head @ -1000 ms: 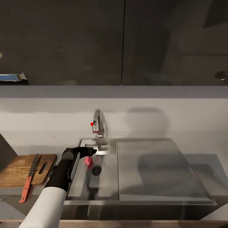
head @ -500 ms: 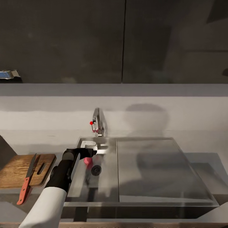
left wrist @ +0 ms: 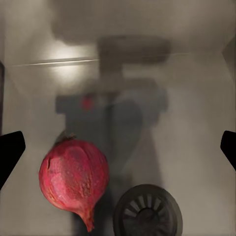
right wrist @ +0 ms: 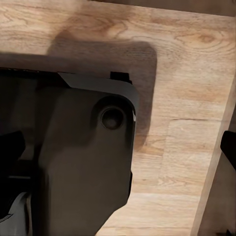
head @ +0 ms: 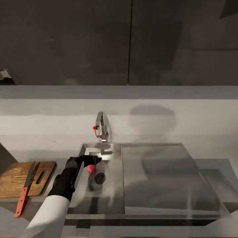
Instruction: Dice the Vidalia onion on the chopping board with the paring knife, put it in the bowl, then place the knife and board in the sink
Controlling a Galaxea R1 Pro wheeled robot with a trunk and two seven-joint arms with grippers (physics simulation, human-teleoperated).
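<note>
Your head camera takes in the countertop (head: pixel 205 155), the sink (head: pixel 172 178) and, beside it, the chopping board (head: pixel 16 177) with the paring knife (head: pixel 23 193) across it. In the basin, the onion (left wrist: pixel 73 179) lies beside the drain (left wrist: pixel 147 211); your left gripper (left wrist: pixel 118 152) hangs wide-spread above it. The right wrist camera shows wooden flooring; I cannot tell that gripper's state.

Nothing you can read here: no text, labels, brands or numbers on anything. The closest thing to a sign is the plain red dot on the faucet (head: pixel 103 127) at the far edge of the sink (head: pixel 172 178), and it carries no lettering. The chopping board (head: pixel 15 178), paring knife (head: pixel 23 195) and cabinet fronts are all unmarked too.
</note>
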